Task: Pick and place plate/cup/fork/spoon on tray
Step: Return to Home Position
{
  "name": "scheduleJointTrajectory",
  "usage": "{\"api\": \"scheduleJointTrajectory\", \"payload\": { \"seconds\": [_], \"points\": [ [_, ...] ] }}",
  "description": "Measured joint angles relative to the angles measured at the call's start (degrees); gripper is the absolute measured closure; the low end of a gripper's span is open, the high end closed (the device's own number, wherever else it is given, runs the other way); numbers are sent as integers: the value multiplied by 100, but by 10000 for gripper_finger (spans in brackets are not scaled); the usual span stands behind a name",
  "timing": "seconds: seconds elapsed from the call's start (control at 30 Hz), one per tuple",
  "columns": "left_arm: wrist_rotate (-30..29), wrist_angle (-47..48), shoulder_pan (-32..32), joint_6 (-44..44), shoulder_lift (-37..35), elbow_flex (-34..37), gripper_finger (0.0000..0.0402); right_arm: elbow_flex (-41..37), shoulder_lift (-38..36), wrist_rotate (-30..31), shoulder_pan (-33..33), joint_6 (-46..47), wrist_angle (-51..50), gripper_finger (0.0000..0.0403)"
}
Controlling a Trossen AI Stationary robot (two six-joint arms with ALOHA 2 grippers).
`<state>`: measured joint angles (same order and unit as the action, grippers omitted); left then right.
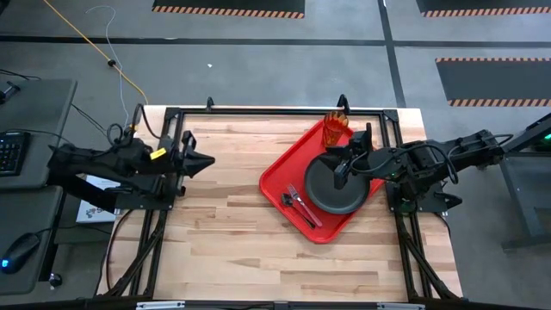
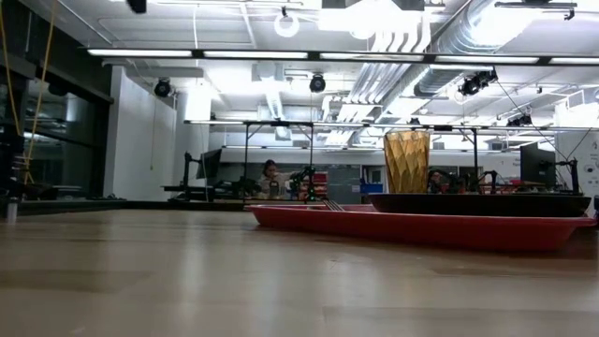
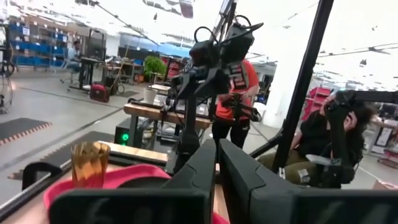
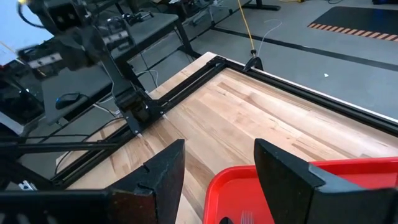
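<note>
The red tray (image 1: 277, 176) sits right of the middle in the high view. The plate (image 1: 331, 191), the cup (image 1: 335, 131), the fork (image 1: 308, 211) and the spoon (image 1: 294, 205) all lie on it. The job looks done. The right gripper (image 1: 343, 164) hangs over the plate with its fingers apart, holding nothing. Next it likely just pulls back. The left gripper (image 1: 205, 160) is moving at the left, fingers together. No writing can be read.

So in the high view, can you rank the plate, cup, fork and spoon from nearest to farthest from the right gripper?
The right gripper hangs open over the tray.
1. Plate: directly beneath the gripper.
2. Cup: at the tray's far corner.
3. Fork and spoon: side by side left of the plate, too close to call.
</note>
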<state>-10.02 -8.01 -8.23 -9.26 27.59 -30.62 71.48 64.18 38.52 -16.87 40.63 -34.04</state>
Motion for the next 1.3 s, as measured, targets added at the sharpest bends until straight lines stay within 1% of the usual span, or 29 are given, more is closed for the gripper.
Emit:
{"api": "scheduleJointTrajectory", "payload": {
  "seconds": [0.1, 0.27, 0.5, 0.63, 0.77, 0.9, 1.03, 1.23, 1.3],
  "points": [
    [2, -3, 0, -118, -433, 435, 399, 0, -1, 24, 0, 3, 0, 219],
    [-3, -170, 0, -221, -1013, 1074, 401, 0, 0, 26, -2, 3, 0, 219],
    [10, -664, 0, -413, -1573, 2000, 401, 0, 0, 29, -1, 140, 0, 219],
    [39, -725, 0, -463, -1861, 2344, 401, 0, 0, 28, -2, 156, 0, 219],
    [46, -669, 0, -458, -2174, 2519, 401, 0, 0, 28, 0, 154, 0, 219],
    [58, -248, 0, -509, -2476, 2543, 401, 0, 0, 26, -2, 4, 0, 219],
    [201, 69, 0, -467, -2748, 2543, 401, 0, 0, -49, -1, -59, -1, 219],
    [187, 428, 2, -441, -2734, 2548, 401, 0, 0, -328, -2, -60, -4, 219],
    [184, 413, 19, -342, -2734, 2548, 401, 0, 0, -368, -2, -60, -7, 219]
  ]
}}
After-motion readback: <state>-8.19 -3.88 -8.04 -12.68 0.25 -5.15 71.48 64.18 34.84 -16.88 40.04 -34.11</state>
